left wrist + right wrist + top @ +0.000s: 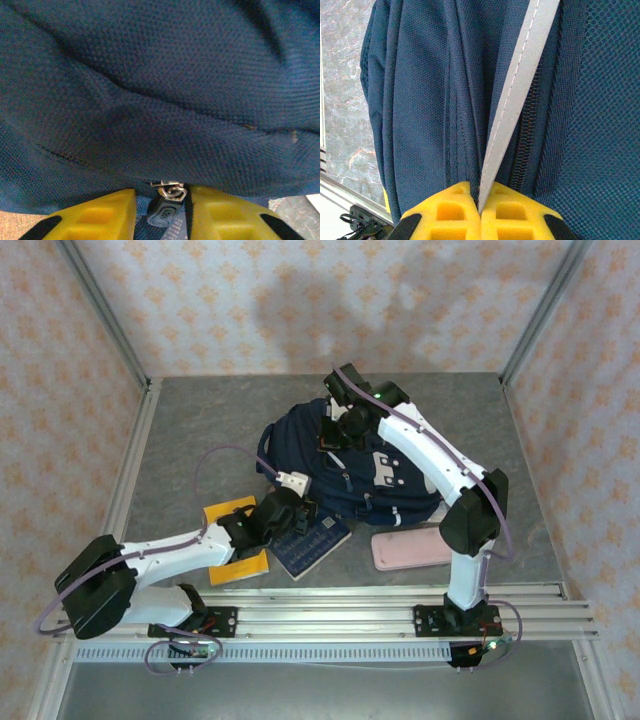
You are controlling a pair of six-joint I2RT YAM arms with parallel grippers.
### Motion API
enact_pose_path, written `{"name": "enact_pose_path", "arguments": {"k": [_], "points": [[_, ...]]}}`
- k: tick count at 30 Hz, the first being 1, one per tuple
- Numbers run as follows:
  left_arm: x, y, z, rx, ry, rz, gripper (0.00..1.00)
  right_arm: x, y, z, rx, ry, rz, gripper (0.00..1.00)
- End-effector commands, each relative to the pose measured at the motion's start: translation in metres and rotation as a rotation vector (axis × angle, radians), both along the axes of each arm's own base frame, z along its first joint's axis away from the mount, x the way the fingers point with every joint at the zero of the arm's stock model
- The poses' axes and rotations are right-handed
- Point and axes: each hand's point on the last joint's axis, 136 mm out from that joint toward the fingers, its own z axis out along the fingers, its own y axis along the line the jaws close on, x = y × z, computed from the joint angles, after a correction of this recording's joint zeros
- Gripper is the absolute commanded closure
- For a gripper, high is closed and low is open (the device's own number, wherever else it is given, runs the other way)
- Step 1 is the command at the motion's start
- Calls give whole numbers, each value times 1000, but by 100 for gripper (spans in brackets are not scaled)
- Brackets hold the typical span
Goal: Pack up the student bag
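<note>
Navy fabric student bag: white trim was clamped by right pincer. Metal zip pull was flanked by narrowed left pincer; grip unclear.

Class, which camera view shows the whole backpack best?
The top view: the backpack lies on the table with its outline clear. The left wrist view gives close navy fabric with a zipper pull; the right wrist view gives seams, a zipper and a white stripe.

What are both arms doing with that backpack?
Right gripper shut on white trim stripe of large navy-blue fabric backpack. Left gripper open, straddling its metal zipper pull.
</note>
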Motion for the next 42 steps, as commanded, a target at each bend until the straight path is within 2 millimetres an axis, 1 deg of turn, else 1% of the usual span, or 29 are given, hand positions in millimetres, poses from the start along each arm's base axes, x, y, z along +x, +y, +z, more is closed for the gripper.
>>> {"name": "enact_pose_path", "arguments": {"k": [1,4,6,17,21,25,29,31,35,39,40,41,42], "points": [[9,2,7,8,-48,34,76,-7,6,60,146,-107,9,100],[8,5,7,8,-51,35,94,-8,4,58,141,-105,9,100],[9,7,7,12,-50,38,100,-9,3,57,137,-104,12,100],[9,22,5,11,-48,71,100,-10,-5,46,83,-107,14,100],[11,34,9,18,-57,108,100,-12,-10,40,50,-105,21,100],[14,52,13,25,-69,171,100,-13,-16,33,12,-109,32,100],[16,60,21,14,-83,200,100,-15,-23,25,-34,-111,48,100],[16,64,22,23,-79,209,100,-17,-25,21,-56,-111,63,100],[14,63,17,30,-49,205,100,-23,-25,13,-87,-107,116,100],[7,42,6,1,29,106,100,-28,-22,-1,-130,-87,169,100],[5,38,4,-13,45,86,100,-27,-22,-4,-142,-85,168,98],[3,36,4,-25,51,77,100,-25,-23,-5,-152,-86,157,88],[1,35,3,-37,57,75,100,-23,-24,-4,-159,-93,142,73]]}}
